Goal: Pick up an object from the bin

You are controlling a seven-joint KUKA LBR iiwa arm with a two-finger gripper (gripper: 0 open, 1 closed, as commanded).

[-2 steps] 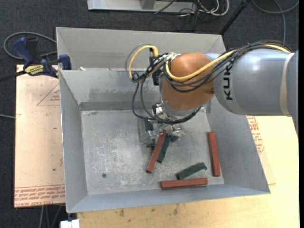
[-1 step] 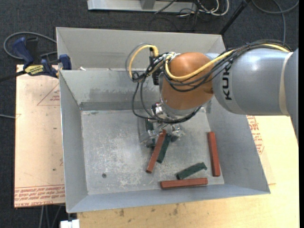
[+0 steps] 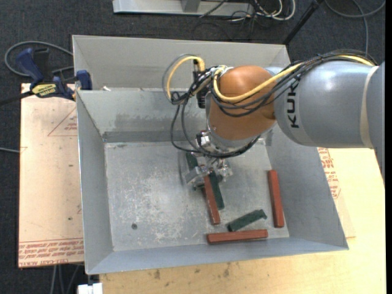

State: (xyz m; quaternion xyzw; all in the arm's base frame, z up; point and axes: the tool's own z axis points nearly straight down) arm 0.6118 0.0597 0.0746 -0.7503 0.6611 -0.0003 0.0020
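In the bin [image 3: 131, 192] — red-brown sticks [image 3: 275, 199], dark-green blocks [image 3: 247, 220].

You have bare floor across the whole left half of the bin [image 3: 141, 188], from back wall to front wall. In the middle, the arm's orange cover [image 3: 242, 100] and its cables overhang a reddish-brown bar [image 3: 212, 210] crossed by a dark green block [image 3: 217, 198]. On the right, a second green block [image 3: 247, 220], a front bar [image 3: 237, 236] and a side bar [image 3: 275, 201] leave only narrow lanes between them.
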